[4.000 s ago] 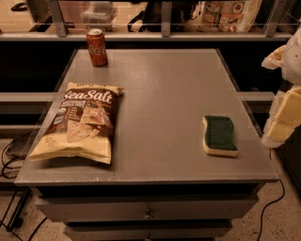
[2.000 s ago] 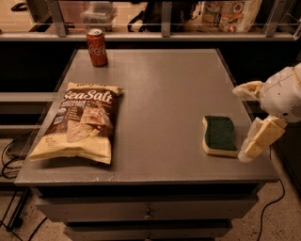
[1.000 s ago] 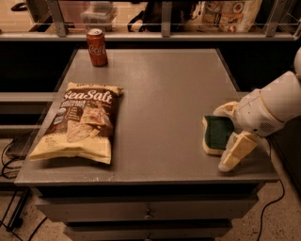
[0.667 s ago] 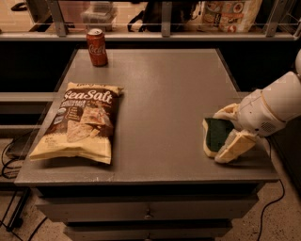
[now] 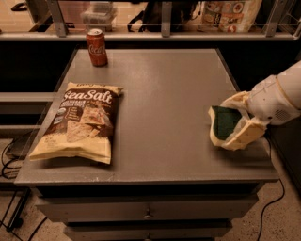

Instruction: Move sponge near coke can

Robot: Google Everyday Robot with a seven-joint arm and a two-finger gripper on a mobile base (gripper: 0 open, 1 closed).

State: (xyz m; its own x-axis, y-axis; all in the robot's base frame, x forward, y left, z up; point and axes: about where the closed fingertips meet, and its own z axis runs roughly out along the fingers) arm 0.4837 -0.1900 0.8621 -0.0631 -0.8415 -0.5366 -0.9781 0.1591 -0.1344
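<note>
The sponge (image 5: pixel 225 122), dark green on top with pale yellow foam at its edge, is at the right side of the grey table (image 5: pixel 164 84), near the front. My gripper (image 5: pixel 223 123) reaches in from the right, and its cream fingers (image 5: pixel 245 135) close on the sponge from the far and near sides. The sponge sits slightly tilted between them, just above the table. The red coke can (image 5: pixel 96 47) stands upright at the far left corner of the table, far from the sponge.
A tan-and-brown "Sea Salt" chip bag (image 5: pixel 80 124) lies flat on the left front part of the table. A shelf rail with containers (image 5: pixel 225 14) runs behind the table. Drawers (image 5: pixel 148 214) are below the front edge. The table's right edge is just beside the gripper.
My gripper came in from the right, dropped to the table, and its fingers moved around the sponge and closed on it. The can and chip bag have not moved.
</note>
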